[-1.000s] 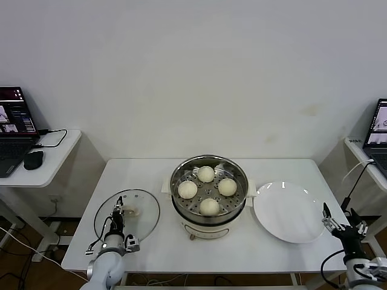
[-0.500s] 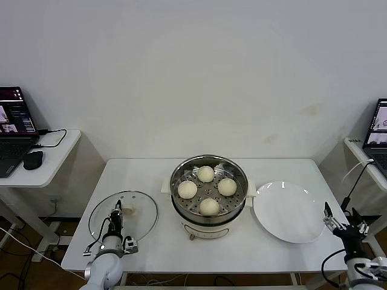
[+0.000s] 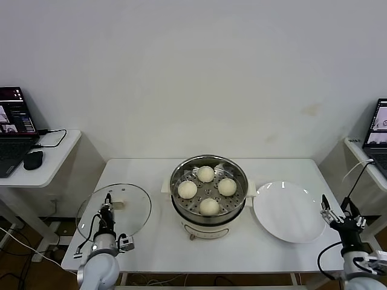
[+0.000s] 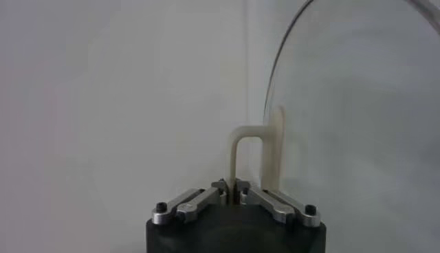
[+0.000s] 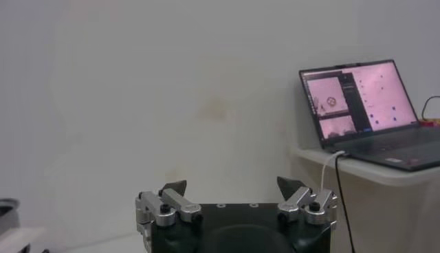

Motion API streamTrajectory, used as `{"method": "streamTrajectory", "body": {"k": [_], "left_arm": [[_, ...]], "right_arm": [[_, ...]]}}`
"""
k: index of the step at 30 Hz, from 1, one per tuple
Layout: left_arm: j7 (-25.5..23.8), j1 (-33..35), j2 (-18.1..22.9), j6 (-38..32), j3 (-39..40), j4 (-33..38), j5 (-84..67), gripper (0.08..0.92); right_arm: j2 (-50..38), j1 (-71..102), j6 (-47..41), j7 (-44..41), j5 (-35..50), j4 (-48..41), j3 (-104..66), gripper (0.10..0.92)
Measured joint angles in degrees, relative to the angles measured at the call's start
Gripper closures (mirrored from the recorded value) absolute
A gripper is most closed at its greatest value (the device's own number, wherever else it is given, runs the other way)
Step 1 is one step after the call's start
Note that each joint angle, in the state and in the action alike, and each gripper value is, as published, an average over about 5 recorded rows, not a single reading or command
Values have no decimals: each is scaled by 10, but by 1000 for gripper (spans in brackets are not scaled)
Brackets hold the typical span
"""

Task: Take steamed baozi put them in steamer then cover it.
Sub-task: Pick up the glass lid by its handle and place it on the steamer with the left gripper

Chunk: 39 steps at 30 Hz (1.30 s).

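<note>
From the head view: four steamed baozi [image 3: 207,190] already sitting in the steamer [image 3: 208,196] in the middle of the table [image 3: 151,241], so that part looks done. Just beside the steamer on the right, a white plate [image 3: 289,211] with nothing on it. On the left, the cover [image 3: 113,209] tipped up off the table, pinched at its handle by the left gripper [image 3: 108,203]. Not yet over the steamer, so covering looks like the only job left. Down at the right edge, the right gripper [image 3: 338,212] parked with its claw spread wide, holding nothing. From the left wrist view: claw squeezed tight on the cream handle [image 4: 249,155], glass cover [image 4: 350,124] standing on edge past it. From the right wrist view: claw tips [image 5: 174,187] far apart, only a wall and a laptop [image 5: 361,100] beyond.
</note>
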State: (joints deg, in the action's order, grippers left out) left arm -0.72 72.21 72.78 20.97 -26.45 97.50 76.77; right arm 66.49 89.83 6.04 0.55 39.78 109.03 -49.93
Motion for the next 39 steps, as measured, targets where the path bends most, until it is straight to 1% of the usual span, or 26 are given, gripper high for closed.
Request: {"method": "streamTrajectory", "body": {"k": [8,16,21,25,31,39], "left_arm": [[-32,15,-20,25,-22,68,9,862],[-69,4,-50,56,-46,110,17,862],[-96,-9,-54,77,-44,140,25,862],[-115,-24,-45,92,-30,163,38,862],[-140,-45,-12,104,16,195,71,862],[-164,-74,38,114,93,193,115,862]], "right_arm": [[12,-2,-1,1,-1,9,-3,203],[23,-5,-12,4,-13,20,2,203],[32,-4,-27,11,-33,28,9,203],[43,1,-46,16,-56,39,18,203],[62,16,-70,20,-97,63,31,203],[91,30,-83,25,-143,74,41,203]]}}
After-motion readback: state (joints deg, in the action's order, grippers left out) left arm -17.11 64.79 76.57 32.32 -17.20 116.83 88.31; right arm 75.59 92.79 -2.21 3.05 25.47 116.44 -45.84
